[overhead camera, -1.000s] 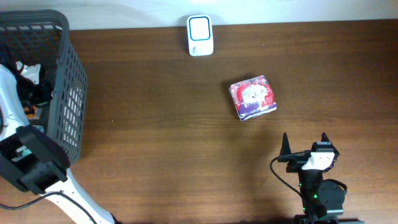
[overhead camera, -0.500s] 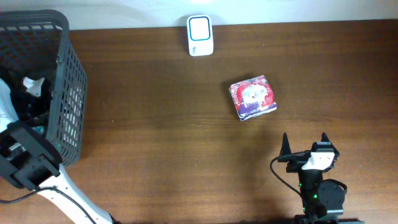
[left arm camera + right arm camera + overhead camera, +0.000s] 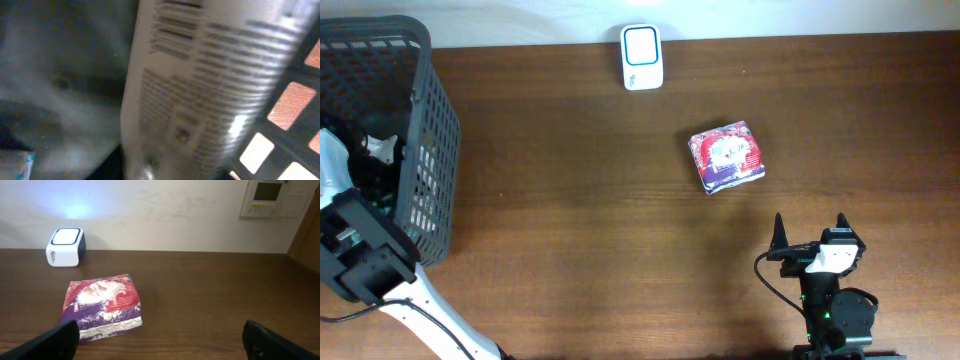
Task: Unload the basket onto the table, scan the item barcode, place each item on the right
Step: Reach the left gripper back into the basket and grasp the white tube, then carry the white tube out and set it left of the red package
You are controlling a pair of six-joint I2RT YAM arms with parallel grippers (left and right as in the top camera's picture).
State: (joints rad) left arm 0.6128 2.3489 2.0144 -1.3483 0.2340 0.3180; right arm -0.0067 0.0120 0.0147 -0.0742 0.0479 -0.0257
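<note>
I am holding my left pincer (image 3: 375, 165) inside the basket (image 3: 430, 150) against a white printed pouch (image 3: 210, 85), grip impossible to tell, while my right pincer (image 3: 810, 225) is sitting spread wide near the packet (image 3: 727, 156).

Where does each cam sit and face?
Overhead: above table, looking straight down; basket, scanner, packet; left arm, right arm show.
Left wrist: inside the basket, blurred close-up of a white printed pouch; left fingers not discernible.
Right wrist: low near table edge, facing the wall; right fingers at bottom corners.
Shared: overhead and right wrist both see packet and scanner.
</note>
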